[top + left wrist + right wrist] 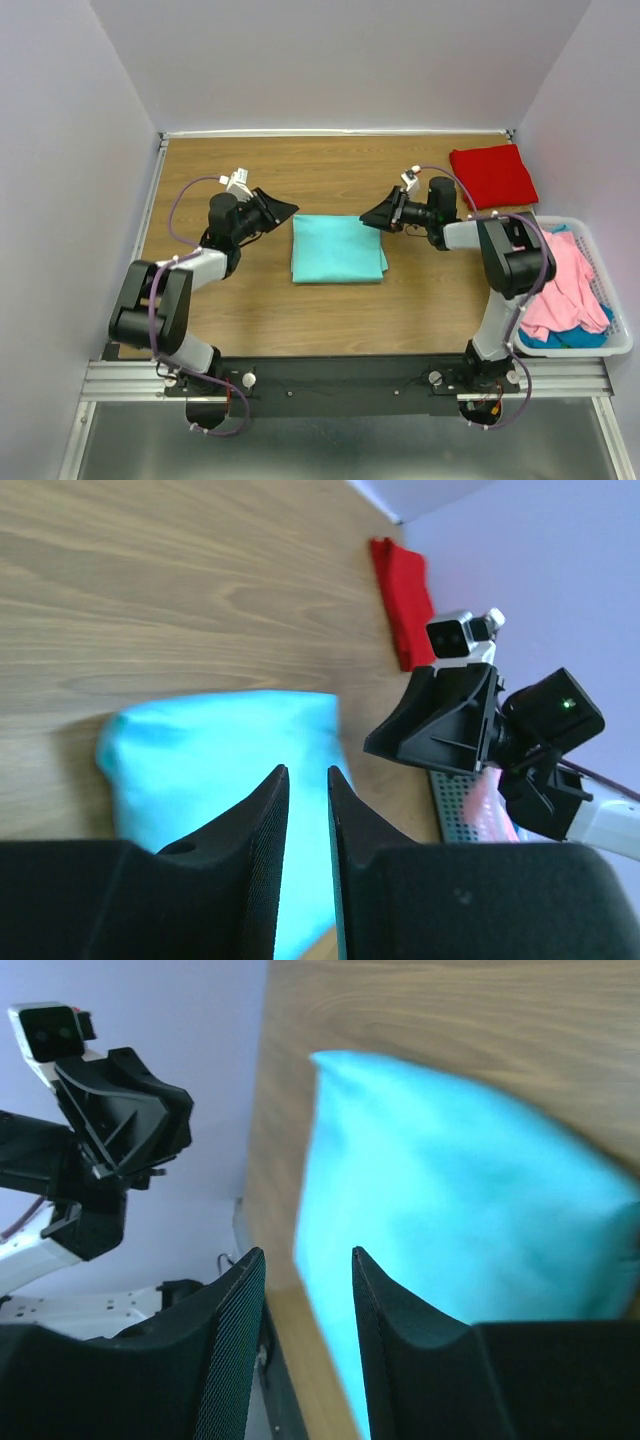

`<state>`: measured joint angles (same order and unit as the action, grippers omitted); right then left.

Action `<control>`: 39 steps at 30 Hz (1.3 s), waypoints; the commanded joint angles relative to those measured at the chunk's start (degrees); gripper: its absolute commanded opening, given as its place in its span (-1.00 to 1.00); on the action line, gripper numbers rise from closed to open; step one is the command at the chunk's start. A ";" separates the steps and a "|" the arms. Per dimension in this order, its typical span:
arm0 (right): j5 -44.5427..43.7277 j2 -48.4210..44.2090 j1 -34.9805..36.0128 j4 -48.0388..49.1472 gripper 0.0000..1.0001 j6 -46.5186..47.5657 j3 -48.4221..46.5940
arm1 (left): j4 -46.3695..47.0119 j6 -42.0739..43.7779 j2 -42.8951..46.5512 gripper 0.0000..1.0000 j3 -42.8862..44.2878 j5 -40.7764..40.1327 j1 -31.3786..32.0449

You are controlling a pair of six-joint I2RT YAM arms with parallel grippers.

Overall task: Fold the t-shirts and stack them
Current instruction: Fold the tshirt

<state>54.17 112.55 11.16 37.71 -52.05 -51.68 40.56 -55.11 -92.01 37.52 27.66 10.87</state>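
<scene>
A folded aqua-teal t-shirt [338,249] lies flat at the table's middle. It also shows in the left wrist view [220,750] and the right wrist view [450,1210]. My left gripper [288,209] hovers just off its back left corner, jaws slightly apart and empty [306,770]. My right gripper [367,217] is over its back right corner, open and empty [307,1252]. A folded bright red t-shirt [492,176] lies at the back right, also seen in the left wrist view [403,595].
A white plastic basket [575,352] stands at the right edge, holding a crumpled pink shirt [565,280] over a blue-teal one [570,338]. White walls close in the table on three sides. Bare wood lies in front of and behind the aqua shirt.
</scene>
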 commanded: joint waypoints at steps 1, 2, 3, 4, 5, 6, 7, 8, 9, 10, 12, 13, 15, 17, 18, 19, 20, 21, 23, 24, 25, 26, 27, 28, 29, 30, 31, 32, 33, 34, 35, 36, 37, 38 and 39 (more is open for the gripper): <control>2.77 -7.33 3.94 3.50 -0.01 -4.45 6.32 | -4.60 -0.69 11.82 -0.41 -6.30 -0.93 5.20; 3.22 -8.04 4.83 4.12 -0.01 -4.90 7.55 | -4.70 -1.31 13.50 -0.41 -9.27 -1.38 7.21; 3.57 -8.66 5.71 4.21 -0.01 -4.90 8.78 | -4.78 -1.75 14.91 -0.40 -10.61 -1.82 7.23; 3.92 -9.19 6.59 4.30 -0.01 -4.81 11.05 | -4.78 -2.19 16.41 -0.41 -11.84 -2.52 8.88; 3.92 -9.45 8.08 4.38 0.01 -4.46 12.47 | -4.87 -2.45 17.73 -0.41 -12.98 -3.05 9.42; 3.92 -9.54 8.61 4.47 0.01 -4.29 13.53 | -5.13 -2.63 20.18 -0.41 -13.95 -3.92 9.60; 4.10 -9.11 9.05 4.56 0.02 -3.68 14.41 | -5.40 -2.72 21.42 -0.42 -15.53 -4.45 9.60; 4.45 -8.41 9.67 4.74 0.04 -3.58 16.16 | -5.75 -2.63 22.56 -0.42 -16.07 -5.07 9.60; 4.80 -7.44 9.76 5.00 0.04 -3.41 16.69 | -6.79 -2.37 24.31 -0.42 -16.25 -6.20 9.60; 5.15 -4.82 9.67 5.52 0.04 -3.06 17.31 | -7.33 -1.76 25.11 -0.41 -16.25 -6.48 9.60; 4.98 -1.91 9.76 5.97 0.03 -3.14 17.93 | -8.82 -1.14 26.69 -0.42 -15.64 -7.44 9.60; 4.80 1.93 9.76 6.40 0.03 -4.01 17.76 | -9.26 -0.96 27.14 -0.41 -15.20 -7.79 9.60; 5.24 5.81 9.67 7.72 0.01 -5.86 17.23 | -10.92 -0.35 28.37 -0.42 -14.67 -8.41 9.60; 4.37 6.45 9.58 7.73 0.01 -6.22 16.96 | -12.25 0.00 29.77 -0.42 -14.49 -9.11 9.60; 4.19 6.28 9.58 7.64 0.00 -6.13 16.96 | -12.69 0.18 30.48 -0.42 -14.40 -9.55 9.60; 3.58 4.71 9.58 7.55 0.00 -5.96 17.40 | -13.13 0.44 31.09 -0.42 -14.40 -10.16 9.60; 3.40 3.56 9.50 7.55 0.00 -5.69 17.66 | -14.09 0.97 32.32 -0.42 -14.32 -11.30 9.60; 3.22 2.25 9.58 7.46 0.00 -5.43 17.75 | -14.36 1.32 32.76 -0.42 -14.40 -11.83 9.60; 2.61 -2.22 9.67 7.29 0.01 -5.08 18.19 | -14.98 2.37 32.95 -0.42 -14.32 -12.71 9.52; 2.43 -3.64 9.76 6.85 0.01 -5.25 18.02 | -15.07 2.73 32.60 -0.42 -13.97 -12.63 9.60; 2.34 -4.70 9.76 6.67 0.01 -5.86 16.97 | -15.24 2.90 32.16 -0.41 -13.70 -12.54 9.52; 2.25 -6.19 10.28 6.50 0.01 -6.39 16.09 | -15.59 3.43 31.20 -0.42 -13.09 -12.28 9.52; 1.91 -6.81 10.72 6.41 0.02 -6.83 15.04 | -15.77 3.87 30.93 -0.42 -12.74 -12.11 9.43; 1.47 -7.17 11.16 6.32 0.02 -7.53 13.90 | -16.29 4.57 30.75 -0.42 -12.21 -12.10 9.34; 0.24 -7.35 12.04 6.15 0.02 -7.80 10.76 | -17.08 5.62 30.75 -0.42 -11.51 -12.19 8.56; -0.29 -6.74 12.48 5.88 0.02 -8.24 9.16 | -20.57 6.93 31.10 -0.42 -9.41 -13.06 8.03; -0.99 -5.95 13.09 5.88 0.02 -9.11 7.05 | -23.04 10.86 31.36 -0.42 -8.00 -14.11 7.41; -2.30 -5.07 14.06 5.79 0.02 -9.47 3.29 | -28.20 12.82 32.41 -0.42 -6.59 -16.65 5.93; -3.01 -4.11 14.59 5.79 0.02 -9.91 1.08 | -30.51 15.19 33.11 -0.42 -3.88 -18.15 5.30; -3.72 -1.66 15.12 5.79 0.02 -10.52 -0.95 | -32.71 17.12 33.82 -0.41 -2.55 -19.82 4.52; -5.03 -0.42 16.08 5.79 0.02 -11.05 -2.79 | -34.56 20.97 34.69 -0.41 -1.32 -21.49 4.16; -5.74 1.16 16.61 5.79 0.02 -11.40 -4.99 | -36.32 22.84 35.57 -0.40 -0.26 -25.16 3.55; -6.35 2.57 17.22 5.79 0.02 -12.36 -8.66 | -38.86 24.42 37.15 -0.39 1.66 -27.03 3.37; -7.93 5.46 18.19 5.79 0.02 -12.89 -10.70 | -39.84 27.66 37.86 -0.36 2.46 -29.39 3.28; -8.72 6.96 18.72 5.79 0.02 -13.42 -12.29 | -40.46 29.17 39.17 -0.33 3.17 -32.20 3.02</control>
<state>51.40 113.12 27.51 44.05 -62.43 -58.30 8.14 -37.65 -57.28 37.08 7.14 14.59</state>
